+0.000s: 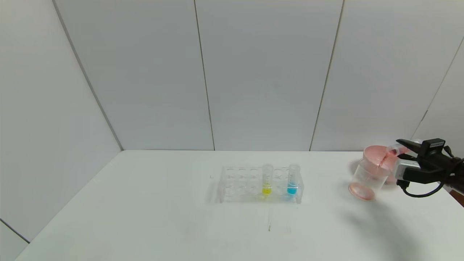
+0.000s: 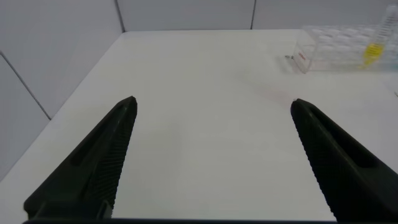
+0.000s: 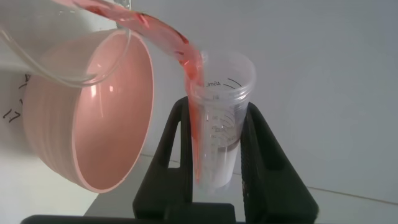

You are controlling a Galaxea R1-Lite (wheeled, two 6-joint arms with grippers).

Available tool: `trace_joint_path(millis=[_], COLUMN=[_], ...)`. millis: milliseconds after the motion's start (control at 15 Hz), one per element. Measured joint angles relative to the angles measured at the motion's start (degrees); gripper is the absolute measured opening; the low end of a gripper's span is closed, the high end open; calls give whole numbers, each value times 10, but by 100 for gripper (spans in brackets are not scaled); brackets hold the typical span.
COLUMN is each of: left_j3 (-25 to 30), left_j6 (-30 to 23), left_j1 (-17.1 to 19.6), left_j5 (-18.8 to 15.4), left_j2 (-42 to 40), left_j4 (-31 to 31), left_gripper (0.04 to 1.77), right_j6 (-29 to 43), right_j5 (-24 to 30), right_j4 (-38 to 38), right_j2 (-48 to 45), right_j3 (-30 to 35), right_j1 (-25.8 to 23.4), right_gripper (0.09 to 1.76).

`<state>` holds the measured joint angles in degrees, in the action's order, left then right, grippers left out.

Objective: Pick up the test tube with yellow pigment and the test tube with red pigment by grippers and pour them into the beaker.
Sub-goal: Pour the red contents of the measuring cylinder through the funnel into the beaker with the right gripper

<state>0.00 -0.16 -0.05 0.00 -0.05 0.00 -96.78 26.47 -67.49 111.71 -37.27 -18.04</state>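
My right gripper [image 1: 403, 147] is shut on the test tube with red pigment [image 1: 393, 149] and holds it tipped nearly level, mouth over the beaker [image 1: 367, 177] at the table's right. In the right wrist view the tube [image 3: 221, 124] sits between the black fingers [image 3: 264, 155], and red liquid runs along its wall into the beaker's rim [image 3: 62, 59]. Red liquid lies at the beaker's bottom. The test tube with yellow pigment [image 1: 267, 180] stands upright in the clear rack [image 1: 239, 180]; it also shows in the left wrist view [image 2: 374, 50]. My left gripper [image 2: 211, 102] is open and empty over bare table, out of the head view.
A pink bowl [image 1: 376, 153] stands right behind the beaker; it also shows in the right wrist view [image 3: 93, 130]. A blue-liquid tube [image 1: 293, 180] stands in the rack to the right of the yellow one. White wall panels close the back and the left side.
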Motion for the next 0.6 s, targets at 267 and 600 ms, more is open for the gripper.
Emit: trace_joint_path(millis=[267,600], left_j3=[0,0], left_j6=[0,0], left_j1=[0,0], left_j5=[0,0], left_j2=[0,0], left_j4=[0,0], left_gripper=[176,176], right_j6=[-16,-53], right_j5=[-19,-25], right_j4=[0,-1], right_j2=[0,-2], right_j3=[-5,-10], right_j1=[0,1], right_gripper=[50,50])
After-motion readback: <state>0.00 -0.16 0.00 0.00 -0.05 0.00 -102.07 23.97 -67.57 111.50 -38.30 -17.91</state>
